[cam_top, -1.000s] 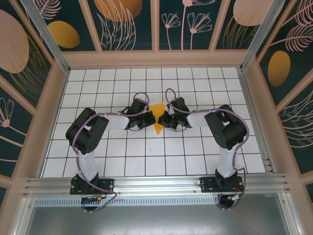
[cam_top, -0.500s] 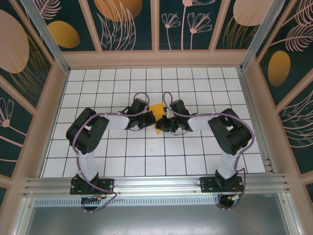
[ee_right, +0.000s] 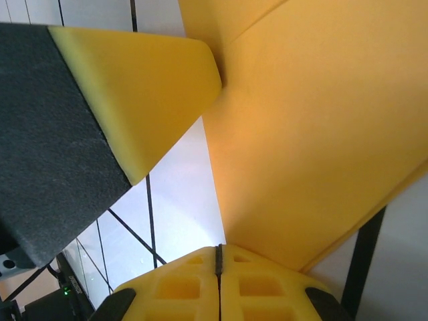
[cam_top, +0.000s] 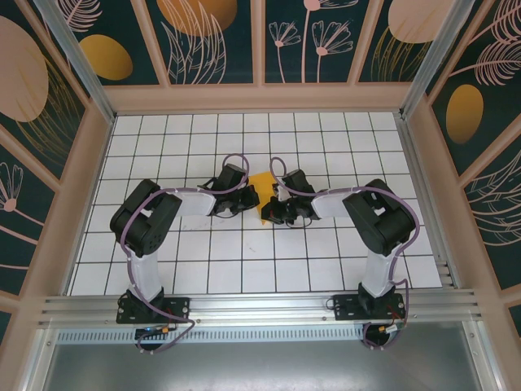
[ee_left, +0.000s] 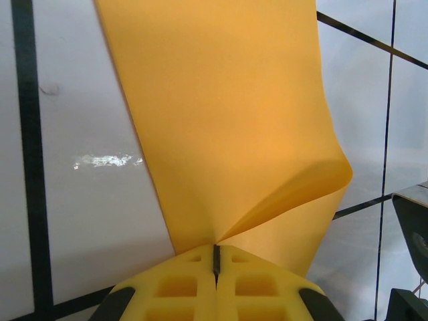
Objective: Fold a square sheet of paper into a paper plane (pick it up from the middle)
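The square sheet of paper (cam_top: 262,184) is orange-yellow and folded, and it lies between the two grippers at the middle of the grid table. In the left wrist view the sheet (ee_left: 221,114) fans out from my left gripper (ee_left: 215,249), whose jaws are shut on it at a crease. A curled flap bulges to the right. From above, my left gripper (cam_top: 253,201) is at the sheet's left. My right gripper (cam_top: 272,209) is at the sheet's near right. Its jaws (ee_right: 219,249) are shut on the edge of the sheet (ee_right: 314,134). The left gripper's yellow finger (ee_right: 144,87) shows close by.
The white grid table (cam_top: 244,269) is walled on three sides by patterned panels (cam_top: 203,41). An aluminium rail (cam_top: 260,305) carries both arm bases along the near edge. The two wrists are almost touching over the sheet.
The right gripper has moved toward the near edge. The sheet's long downward point is mostly covered by the right gripper in the top view, and it now looks shorter and squarer.
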`<action>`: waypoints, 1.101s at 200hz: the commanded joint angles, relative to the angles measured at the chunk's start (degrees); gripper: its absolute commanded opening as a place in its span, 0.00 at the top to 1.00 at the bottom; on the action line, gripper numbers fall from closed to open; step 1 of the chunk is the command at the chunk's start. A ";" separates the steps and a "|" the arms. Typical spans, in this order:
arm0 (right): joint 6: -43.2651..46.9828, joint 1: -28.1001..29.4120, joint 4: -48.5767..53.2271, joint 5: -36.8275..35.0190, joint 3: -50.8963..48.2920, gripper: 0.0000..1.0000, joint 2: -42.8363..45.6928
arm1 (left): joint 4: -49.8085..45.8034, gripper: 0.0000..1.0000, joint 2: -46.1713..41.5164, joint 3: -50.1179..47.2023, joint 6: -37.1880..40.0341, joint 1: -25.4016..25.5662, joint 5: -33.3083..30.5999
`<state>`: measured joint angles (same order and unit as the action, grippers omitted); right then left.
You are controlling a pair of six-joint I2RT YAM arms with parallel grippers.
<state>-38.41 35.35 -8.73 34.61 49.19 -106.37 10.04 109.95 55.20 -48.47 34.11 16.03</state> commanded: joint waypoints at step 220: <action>6.21 3.74 9.40 -5.90 -2.97 0.95 8.61 | -4.86 0.96 2.74 -1.43 0.95 -0.02 -5.57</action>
<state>-31.81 38.92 -1.96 30.83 47.24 -102.10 10.09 109.95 55.20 -48.47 34.20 15.62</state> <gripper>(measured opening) 0.054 0.046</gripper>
